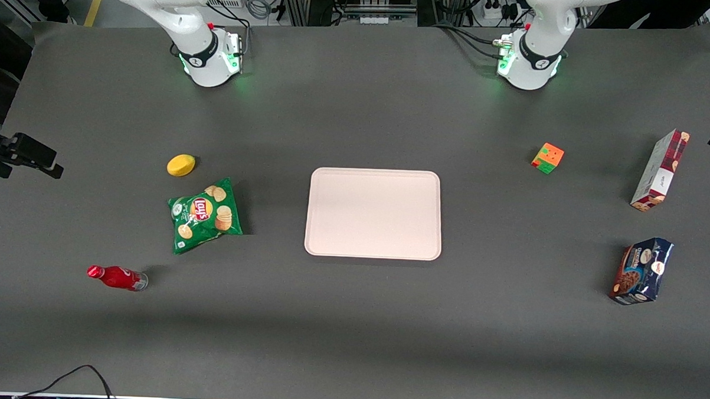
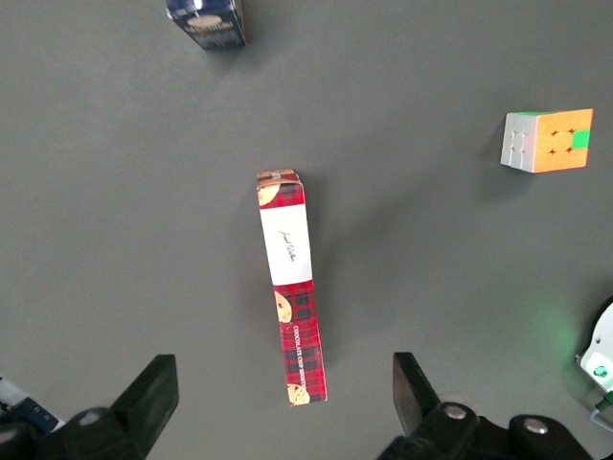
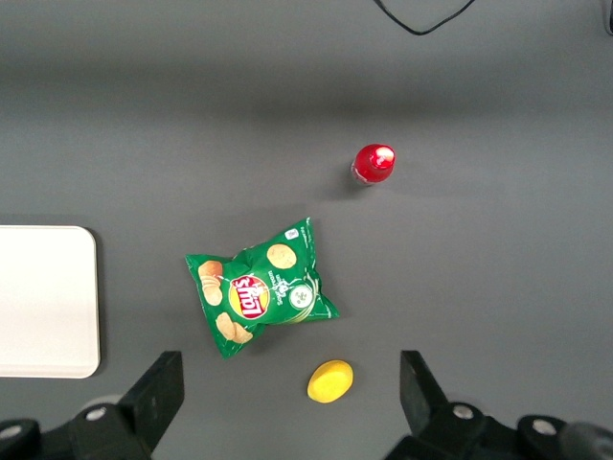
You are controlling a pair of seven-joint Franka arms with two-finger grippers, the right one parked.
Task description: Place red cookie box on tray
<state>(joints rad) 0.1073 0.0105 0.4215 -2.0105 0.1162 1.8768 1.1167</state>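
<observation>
though cropped, gripper [image 2: 283, 393] above red cookie box [image 2: 291, 285]

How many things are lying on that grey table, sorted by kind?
Snack packs: 3, the red cookie box, blue cookie packet, green chip bag
Bottles: 1, red bottle
Fruit: 1, lemon
Puzzle cubes: 1, cube
Trays: 1, the tray
Total: 7
The end effector hangs open above the red cookie box.
</observation>
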